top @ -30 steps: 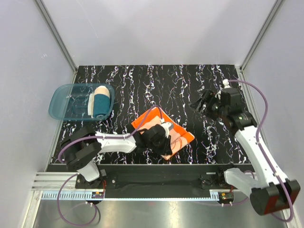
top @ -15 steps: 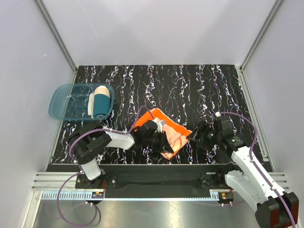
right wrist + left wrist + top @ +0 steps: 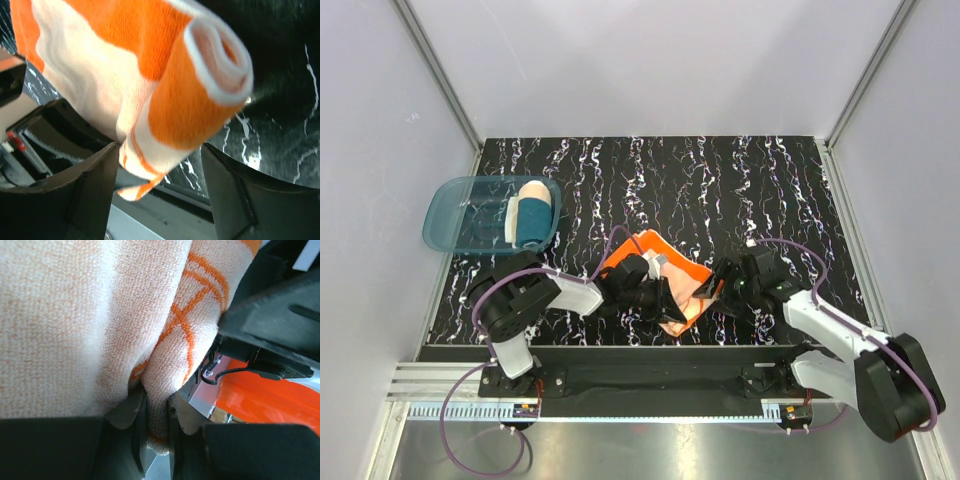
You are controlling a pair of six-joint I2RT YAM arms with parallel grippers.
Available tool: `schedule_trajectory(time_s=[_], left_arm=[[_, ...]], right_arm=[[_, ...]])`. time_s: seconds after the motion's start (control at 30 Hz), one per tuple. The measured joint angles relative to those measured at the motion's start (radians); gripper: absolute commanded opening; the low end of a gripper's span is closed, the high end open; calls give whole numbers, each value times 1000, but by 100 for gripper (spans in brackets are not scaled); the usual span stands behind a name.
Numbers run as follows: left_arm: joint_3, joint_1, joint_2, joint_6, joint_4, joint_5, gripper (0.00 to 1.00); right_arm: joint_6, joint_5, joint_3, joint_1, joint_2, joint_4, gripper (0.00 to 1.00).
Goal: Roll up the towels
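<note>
Black, white-veined table [image 3: 720, 180] inside pale grey walls [image 3: 620, 60], both arms bent low over its near middle. First entry, left gripper [image 3: 155, 412]: fingers [image 3: 132, 422] drawn narrow, pinching a fold of the orange towel [image 3: 672, 272]; cream reverse with thin orange lines bulges above the tips and fills most of the left wrist view. Second entry, right gripper [image 3: 165, 167]: jaws wide apart, straddling the rolled right end of the same towel; the near finger lies against the cloth, the far one stands off it with bare table showing between, so nothing is clamped. Towel itself: partly rolled, orange face outward, white-edged spiral end showing in the right wrist view, loose cream part trailing toward the left gripper. It lies on the table near the front edge, between the two grippers. Third entry, teal towel [image 3: 532, 225]: fully rolled, cream end showing, lying inside the blue tray [image 3: 450, 228] at the table's left edge, well apart from both arms.
</note>
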Motion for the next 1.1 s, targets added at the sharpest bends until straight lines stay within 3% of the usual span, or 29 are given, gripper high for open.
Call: schedule_trajectory(time_s=[0.13,0.3,0.4,0.47,0.53,0.63,0.8,1.1], left_arm=[[-17,2,5,-20,34,13,5],[-20,3,5,-20,41,13,6],[-19,4,5,-5,27,11,12],[-14,4,1,15,0,7,20],[1,3,-12,48,-45,-3,37],[27,0,-50,116,-148,-43,52],[91,-29,-124,241,-362,-160,65],[274,-185,-150,428,-709,-448,74]], right_arm=[[10,10,-3,4,83,78,57],[12,18,-4,8,156,133,33],[11,18,-1,13,168,139,25],[4,19,12,17,169,121,23],[-8,24,33,21,169,89,21],[-34,27,71,22,170,37,19],[-80,33,129,22,192,-26,16],[-161,33,229,23,269,-126,13]])
